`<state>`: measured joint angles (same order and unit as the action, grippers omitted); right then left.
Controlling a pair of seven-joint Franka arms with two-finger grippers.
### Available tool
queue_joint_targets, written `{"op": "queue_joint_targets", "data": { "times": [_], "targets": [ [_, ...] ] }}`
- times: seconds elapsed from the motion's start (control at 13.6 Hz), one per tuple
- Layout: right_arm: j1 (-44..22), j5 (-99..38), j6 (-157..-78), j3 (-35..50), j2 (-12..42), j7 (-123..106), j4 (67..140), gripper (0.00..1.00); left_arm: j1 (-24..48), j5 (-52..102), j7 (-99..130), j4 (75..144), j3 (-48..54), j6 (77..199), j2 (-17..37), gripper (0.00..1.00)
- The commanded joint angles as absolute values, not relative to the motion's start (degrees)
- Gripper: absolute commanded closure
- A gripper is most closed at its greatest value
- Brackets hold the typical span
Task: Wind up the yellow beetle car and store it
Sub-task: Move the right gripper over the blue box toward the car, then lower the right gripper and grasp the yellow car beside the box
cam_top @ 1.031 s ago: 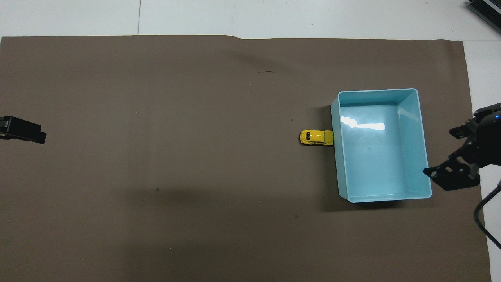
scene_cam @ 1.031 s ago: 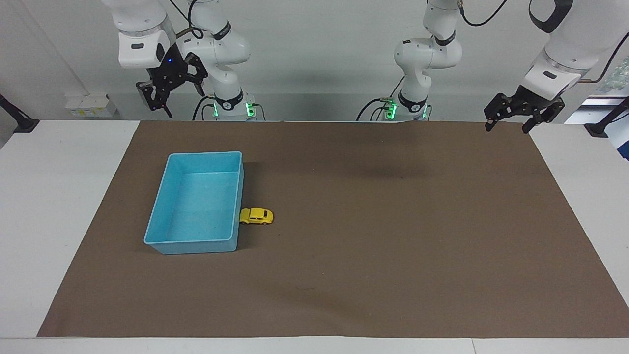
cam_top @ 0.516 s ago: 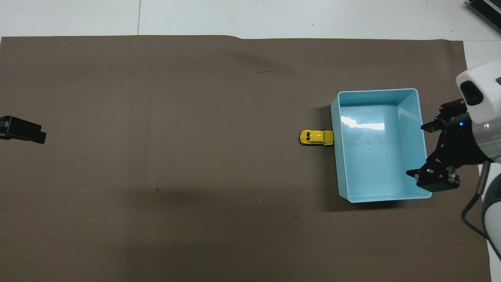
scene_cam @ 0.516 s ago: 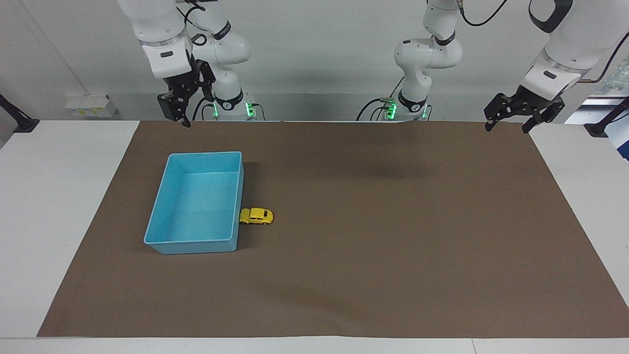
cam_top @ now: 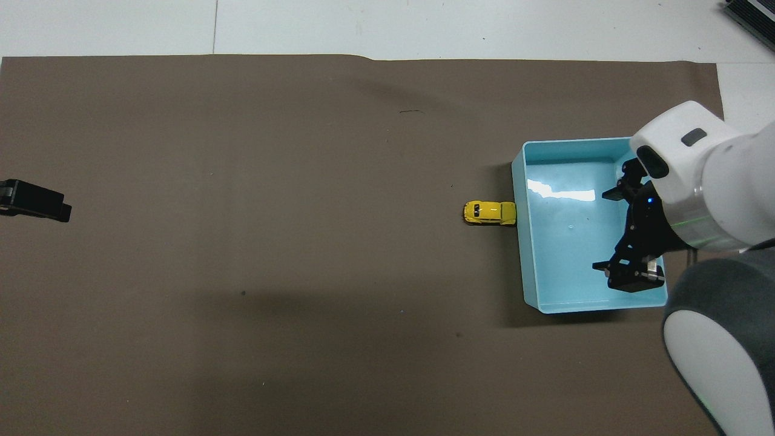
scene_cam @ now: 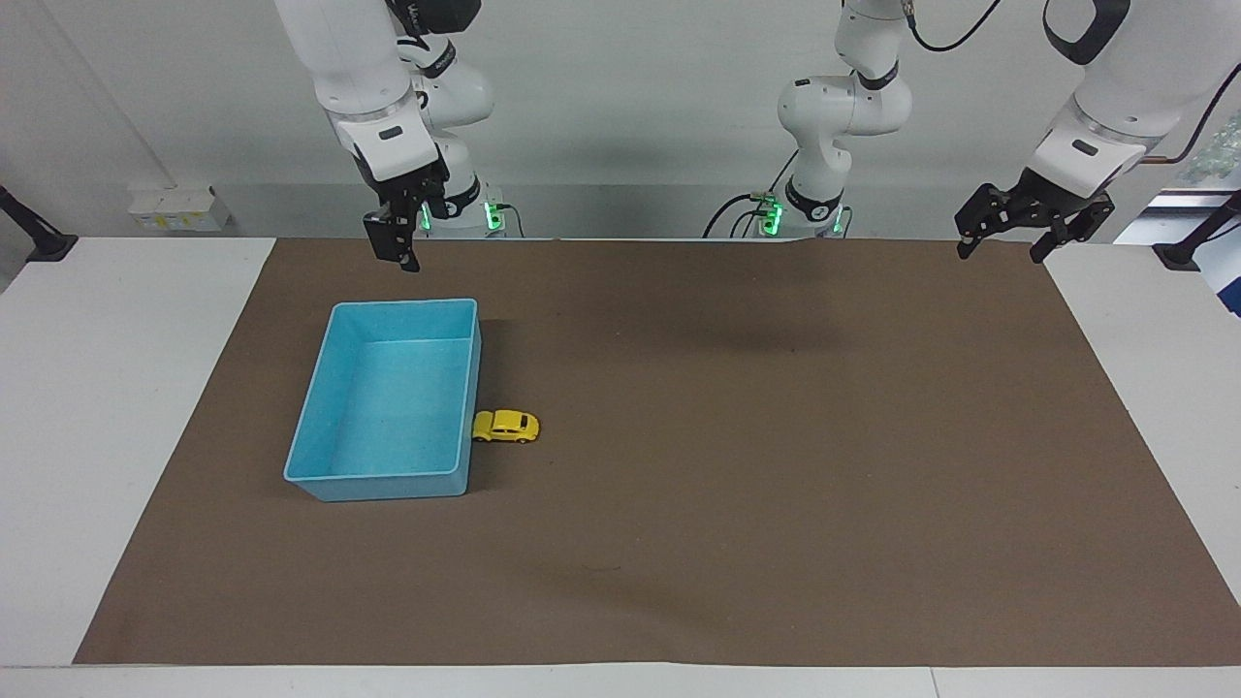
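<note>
The yellow beetle car stands on the brown mat with one end against the long wall of the light blue bin, on the side toward the left arm's end. The bin has nothing in it. My right gripper hangs open and holds nothing, high over the bin. My left gripper waits open and holds nothing, raised over the mat's side at the left arm's end.
The brown mat covers most of the white table. Black clamp posts stand at the table's corners by the robots. Both arm bases sit at the table's edge.
The right arm swung in from outside the mat and now holds its gripper over the bin. The left arm, the car and the bin have not moved.
</note>
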<state>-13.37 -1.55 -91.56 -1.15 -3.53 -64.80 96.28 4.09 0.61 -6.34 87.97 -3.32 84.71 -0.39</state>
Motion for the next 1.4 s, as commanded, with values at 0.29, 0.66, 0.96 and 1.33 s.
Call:
{"op": "queue_joint_targets", "data": {
  "times": [0.29, 0.66, 0.96, 1.33],
  "targets": [
    [-15.8, -1.4, -99.4, -1.1, -0.5, -66.3, 101.4, 0.0, 3.8, -0.4, -5.9, 88.2, -3.1, 84.0, -0.8, 0.0],
    [-17.0, -1.4, -104.2, -1.1, 1.8, -66.3, 104.3, 0.0, 3.8, -0.4, -5.9, 88.2, -3.1, 84.0, -0.8, 0.0],
    [-17.4, -1.4, -107.5, -1.1, 3.0, -66.1, 106.1, 0.0, 3.8, -0.4, -5.9, 88.2, -3.1, 84.0, -0.8, 0.0],
    [-17.4, -1.3, -113.4, -1.1, 3.3, -66.1, 110.3, 0.0, 3.8, -0.4, -5.9, 88.2, -3.1, 84.0, -0.8, 0.0]
  ]
}}
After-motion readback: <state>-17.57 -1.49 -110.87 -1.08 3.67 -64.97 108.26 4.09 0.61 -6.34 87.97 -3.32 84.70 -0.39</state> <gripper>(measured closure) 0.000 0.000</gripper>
